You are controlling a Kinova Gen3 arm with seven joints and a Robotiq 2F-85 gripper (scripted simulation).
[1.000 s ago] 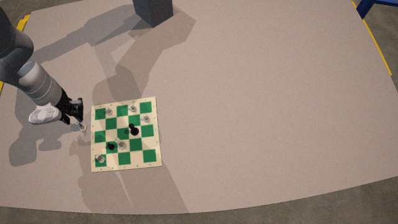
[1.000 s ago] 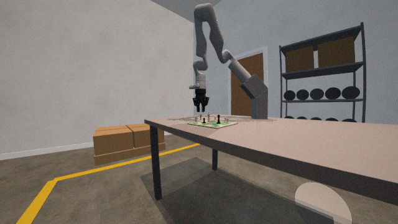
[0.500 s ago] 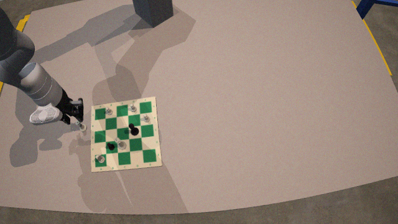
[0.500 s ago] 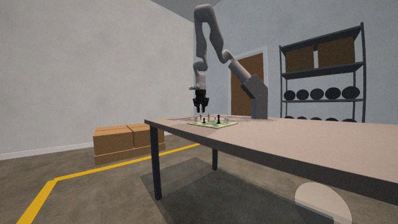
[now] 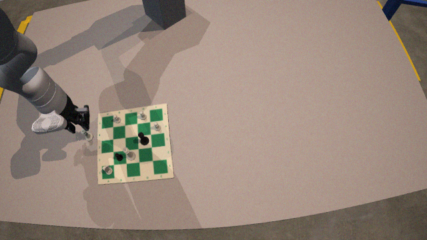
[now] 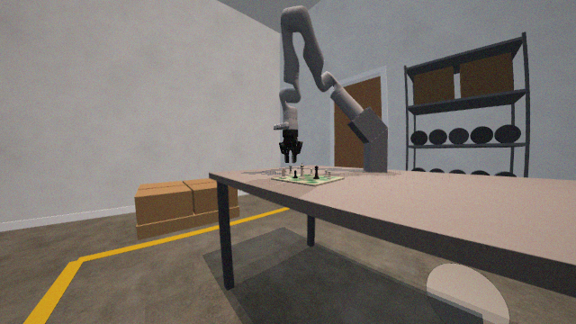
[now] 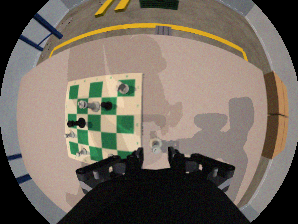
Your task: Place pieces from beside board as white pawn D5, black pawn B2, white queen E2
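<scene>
The green and cream chessboard [image 5: 135, 147] lies on the table. One white piece [image 5: 87, 135] stands upright on the table just off the board's left edge; I cannot tell its kind. My gripper [image 5: 80, 121] hovers above and slightly left of it, fingers partly open with nothing between them. In the wrist view the white piece [image 7: 154, 143] shows below, between my fingertips. In the side view my gripper [image 6: 291, 158] hangs clear above the table. On the board stand a small black piece [image 5: 119, 157], a taller black piece [image 5: 143, 139] and several white pieces.
The arm's base [image 6: 375, 146] stands on the table behind the board. The table's left edge is close to the gripper [image 6: 216, 176]. Shelving [image 6: 465, 108] and cardboard boxes [image 6: 184, 200] stand off the table.
</scene>
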